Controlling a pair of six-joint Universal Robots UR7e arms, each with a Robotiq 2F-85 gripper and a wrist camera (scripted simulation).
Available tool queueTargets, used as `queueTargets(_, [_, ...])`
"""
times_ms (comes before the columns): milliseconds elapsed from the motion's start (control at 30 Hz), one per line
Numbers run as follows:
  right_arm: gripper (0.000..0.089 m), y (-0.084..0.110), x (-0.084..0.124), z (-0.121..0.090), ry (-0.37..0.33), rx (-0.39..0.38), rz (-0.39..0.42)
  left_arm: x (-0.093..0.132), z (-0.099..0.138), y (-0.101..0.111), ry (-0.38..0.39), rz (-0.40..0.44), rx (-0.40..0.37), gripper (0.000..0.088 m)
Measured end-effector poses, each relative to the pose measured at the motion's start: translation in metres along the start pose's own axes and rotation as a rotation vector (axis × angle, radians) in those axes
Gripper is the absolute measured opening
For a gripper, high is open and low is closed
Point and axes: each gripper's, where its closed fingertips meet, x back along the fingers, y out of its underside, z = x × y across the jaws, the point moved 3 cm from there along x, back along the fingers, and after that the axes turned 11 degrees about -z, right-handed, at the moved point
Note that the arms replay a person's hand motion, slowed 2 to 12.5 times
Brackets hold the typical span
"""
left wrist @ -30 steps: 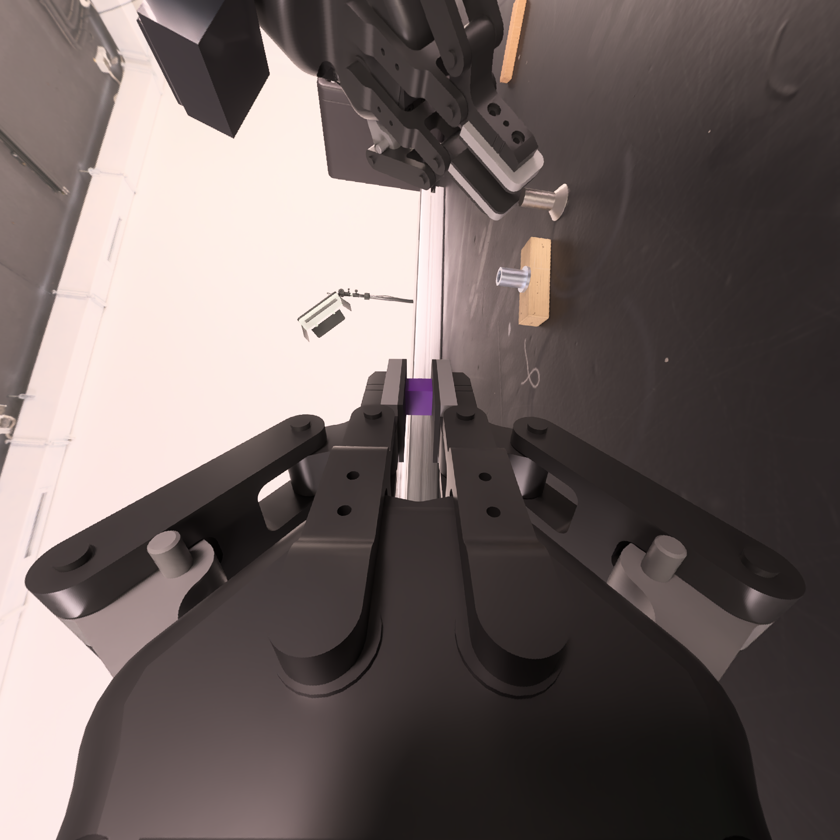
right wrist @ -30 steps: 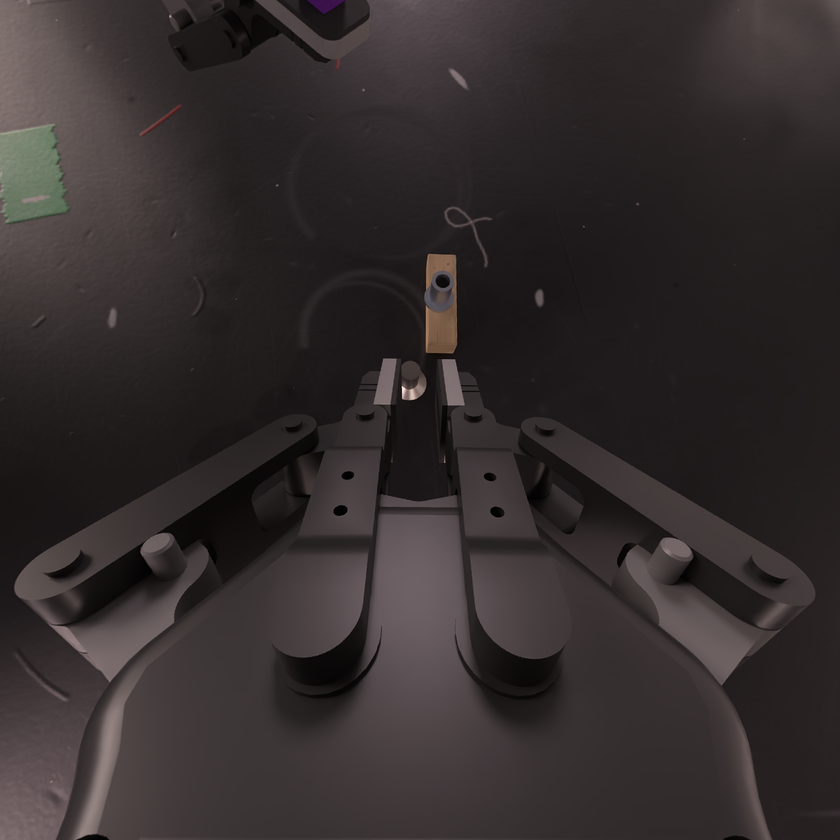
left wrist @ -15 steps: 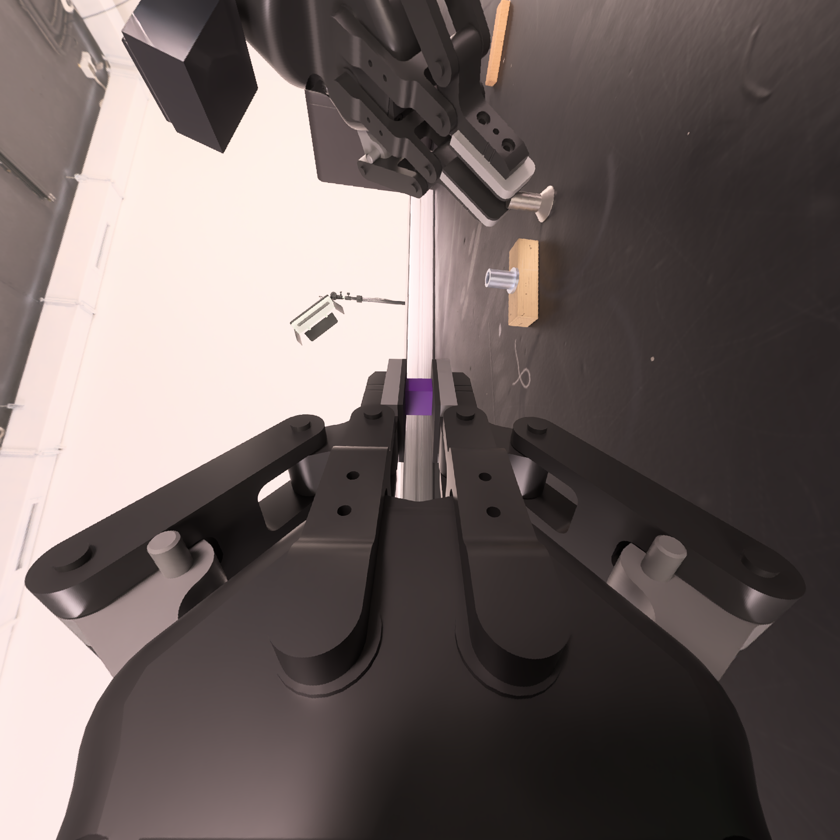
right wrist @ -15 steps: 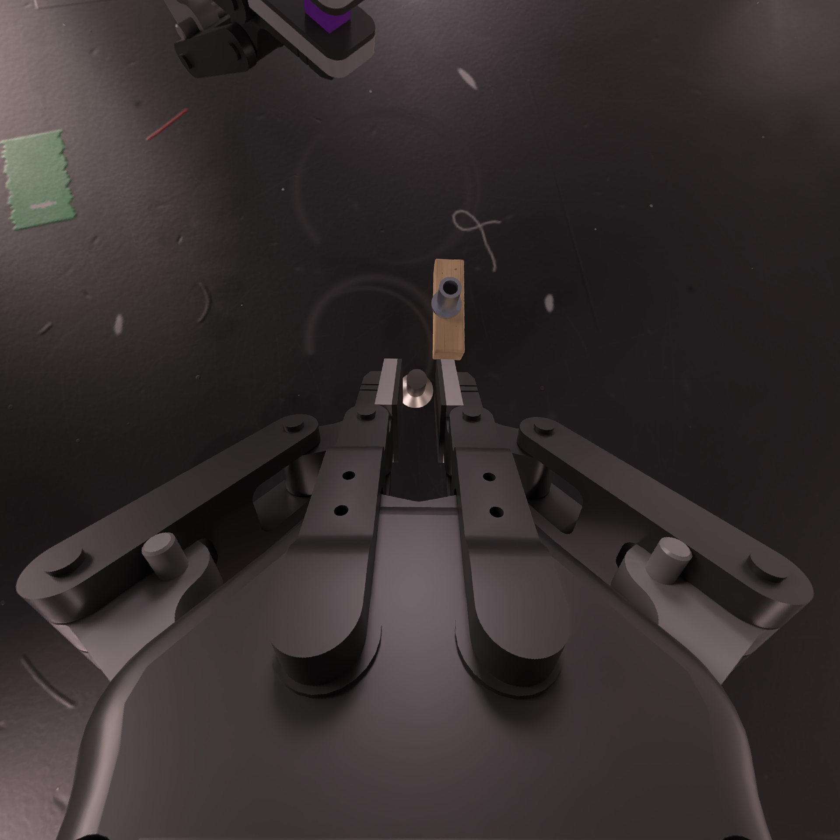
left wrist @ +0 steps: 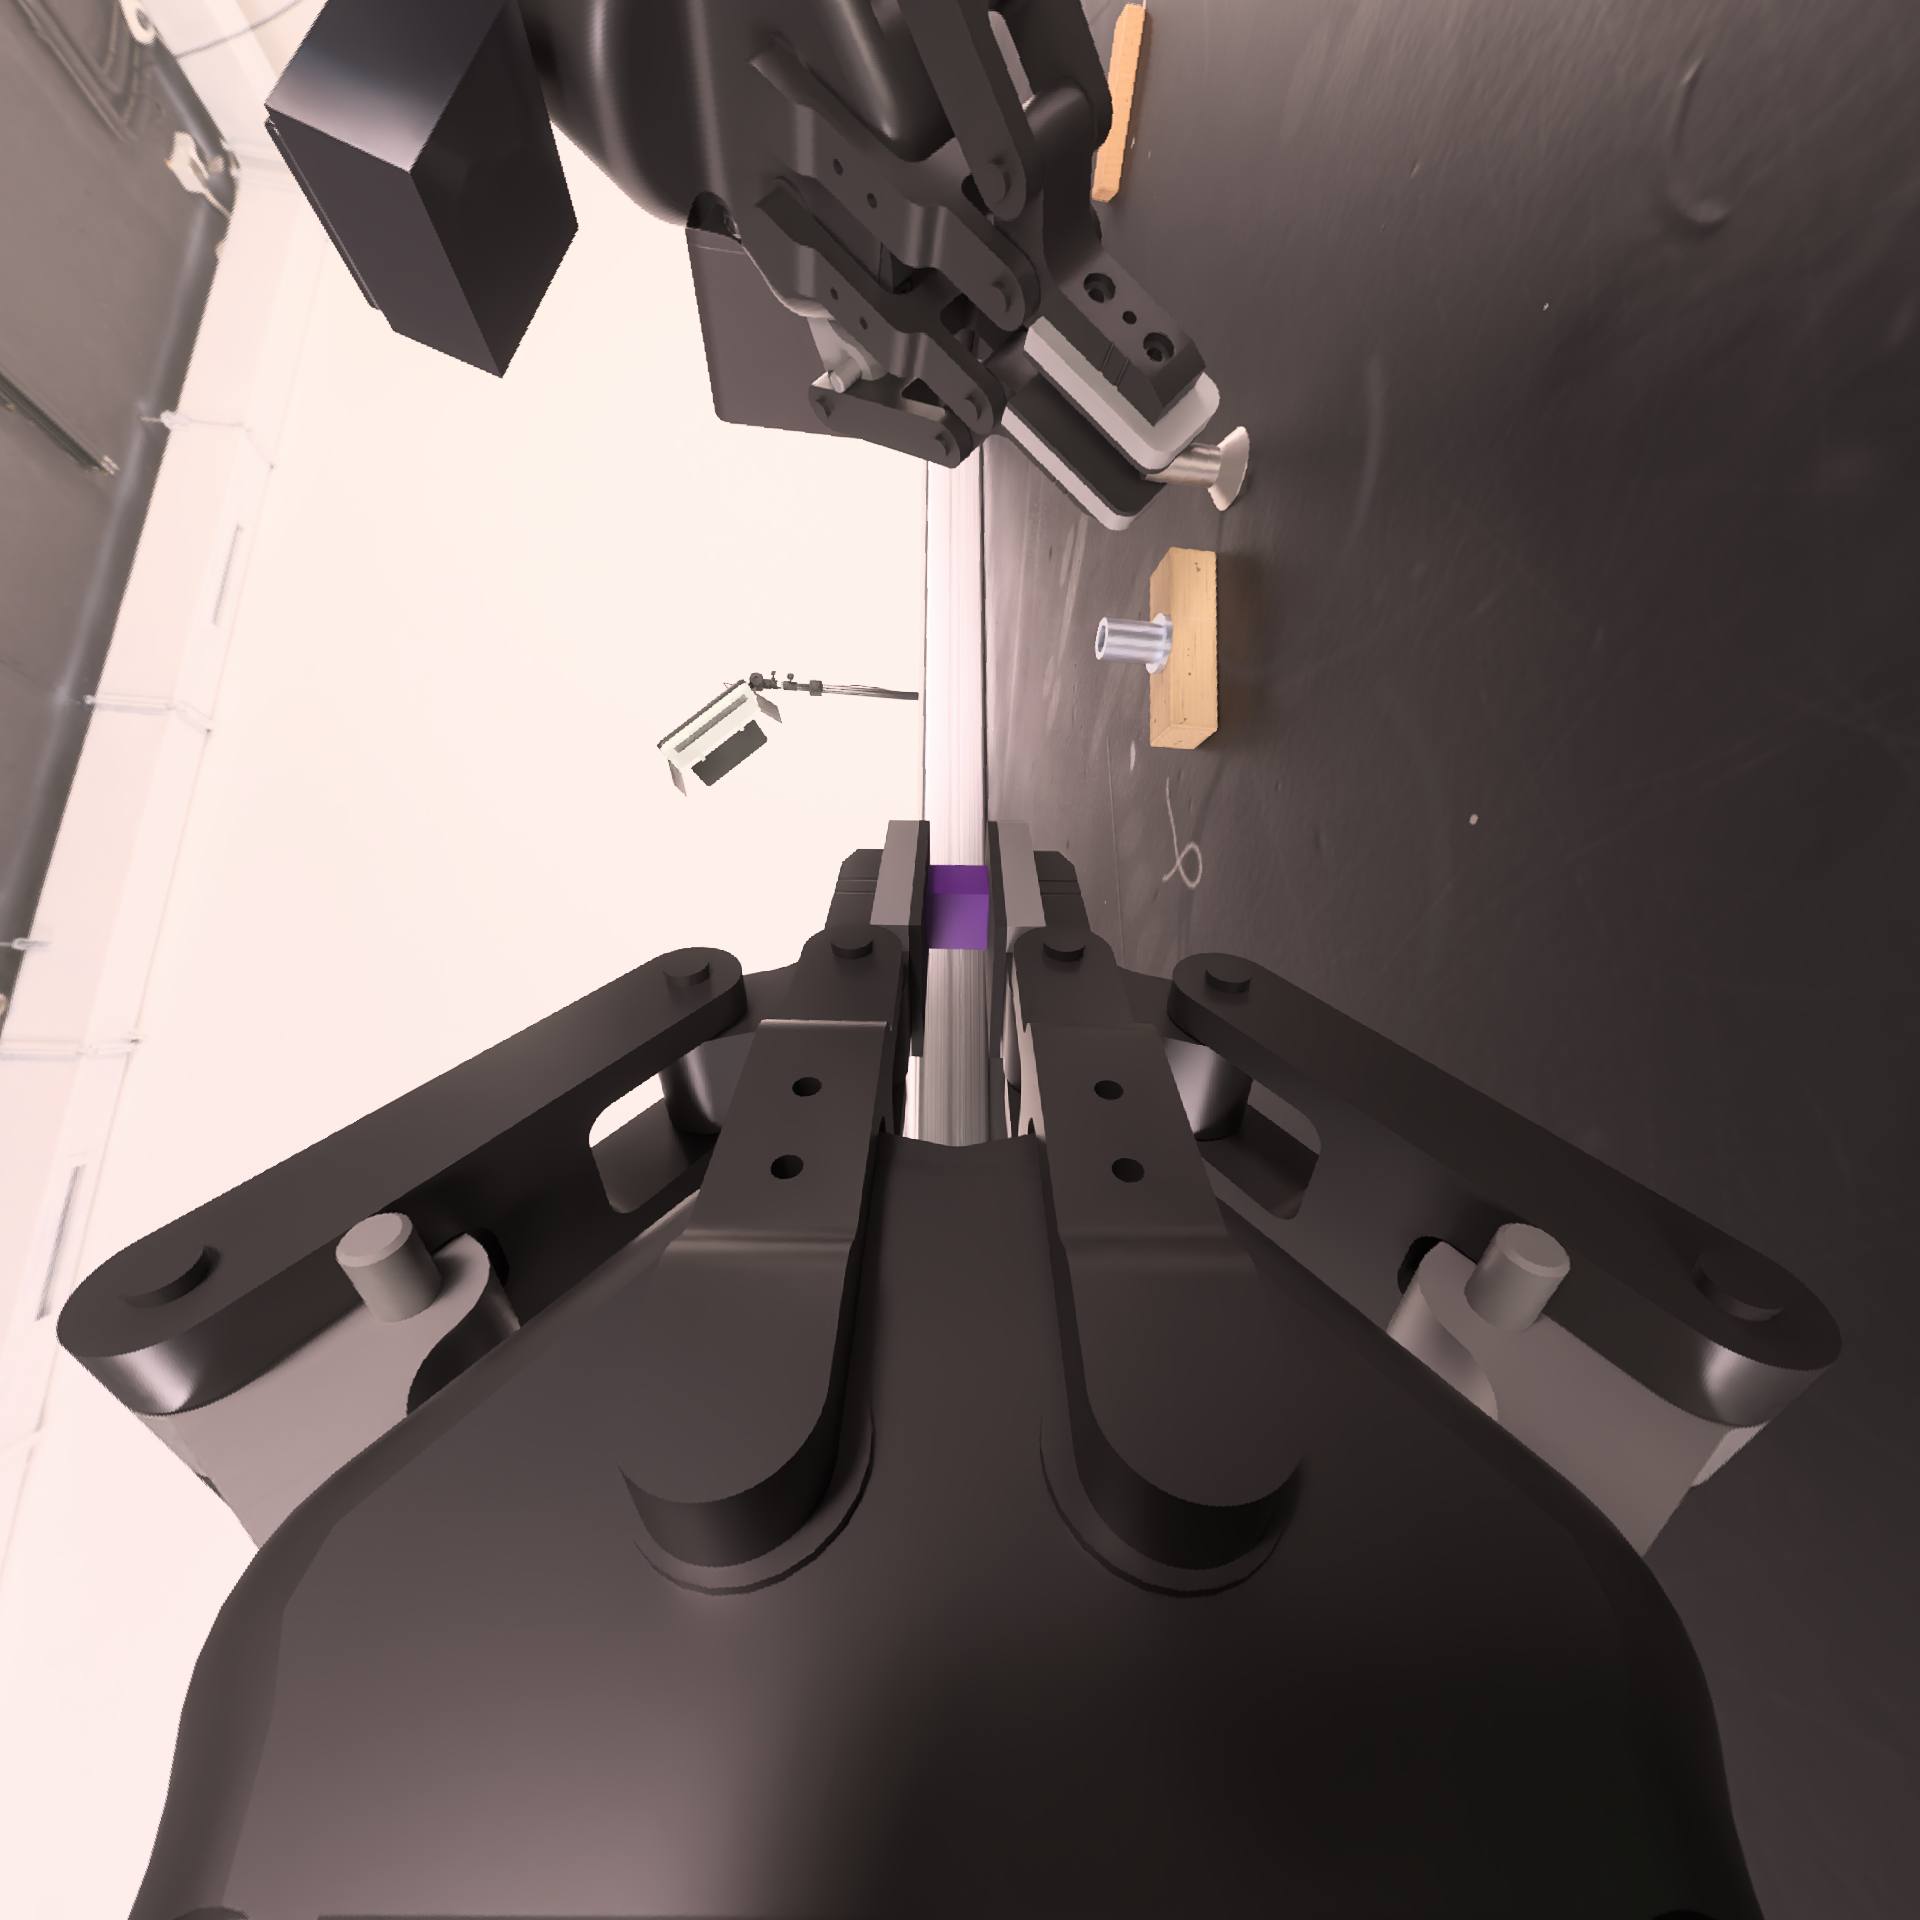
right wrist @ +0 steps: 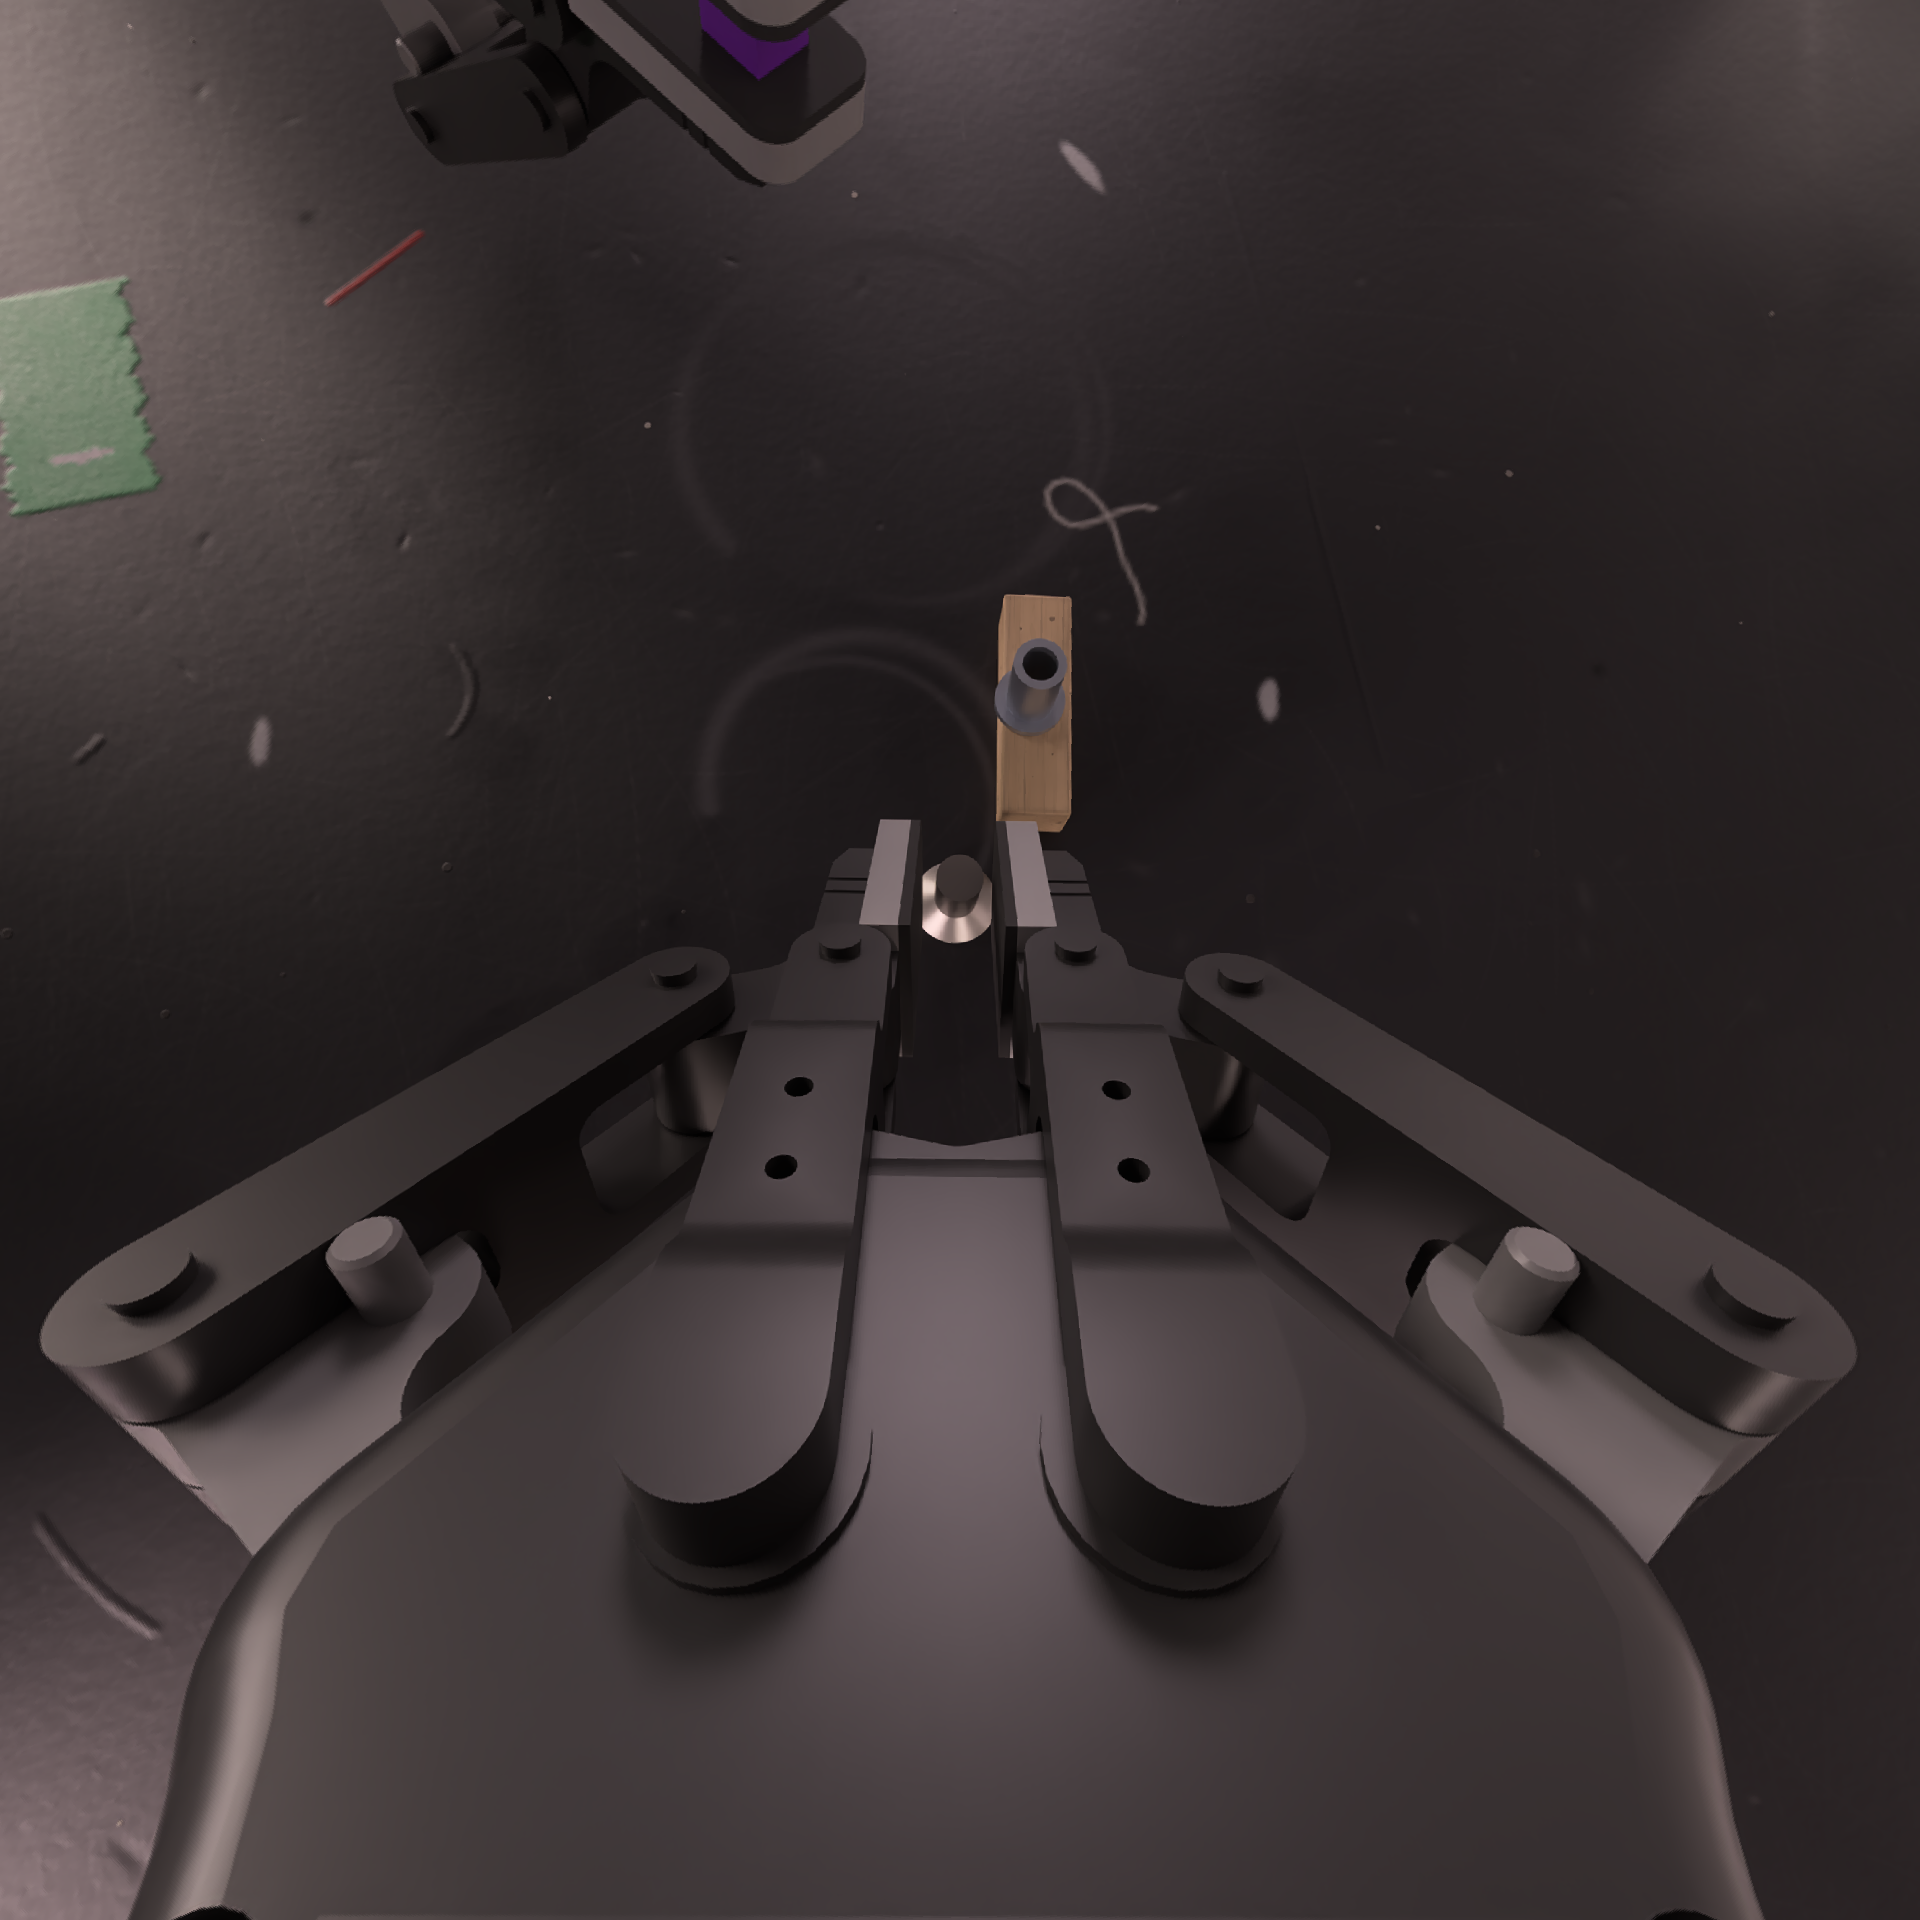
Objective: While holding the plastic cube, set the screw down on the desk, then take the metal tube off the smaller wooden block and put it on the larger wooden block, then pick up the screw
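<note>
Start with your right wrist view. Nearest you, the right gripper [right wrist: 957, 871] has its fingers a little apart with the screw [right wrist: 954, 900] standing between them, head down on the desk [right wrist: 1455, 520] and shank pointing up toward the camera. You can see a thin gap on each side of the shank, so the pads are not pressing on it; in the left wrist view, though, the shank seems to sit between those fingers, so you cannot tell for sure whether it is free.

Just beyond the fingertips, at about 1 o'clock, lies the smaller wooden block [right wrist: 1032, 727], lengthwise away from you, with the metal tube [right wrist: 1032, 690] standing upright on it, flange down. Past the block at 1 o'clock is a pale looped scratch mark [right wrist: 1107, 535].

Far off at 11 o'clock, your left gripper [right wrist: 748, 62] hangs above the desk, and at 9 to 10 o'clock a green tape patch [right wrist: 73, 395] lies flat.

In your left wrist view, the left gripper's fingers are clamped on the purple plastic cube [left wrist: 957, 909]. At 1 o'clock, well past it, you see the tube on its block, then the screw. The larger wooden block [left wrist: 1117, 99] shows at the top edge, partly hidden behind the right gripper.
</note>
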Motion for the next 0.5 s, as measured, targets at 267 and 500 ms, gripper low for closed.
queueTargets(267, [0.0119, 0.0000, -0.0016, -0.0006, 0.000, 0.005, -0.009, 0.0002, -0.0001, -0.0002, -0.003, 0.001, -0.003, 0.0095])
queueTargets(500, [0.0109, 0.0006, -0.0025, -0.0011, -0.006, 0.006, -0.015, 0.0002, -0.0001, -0.0002, -0.005, 0.002, -0.004, 0.0095])
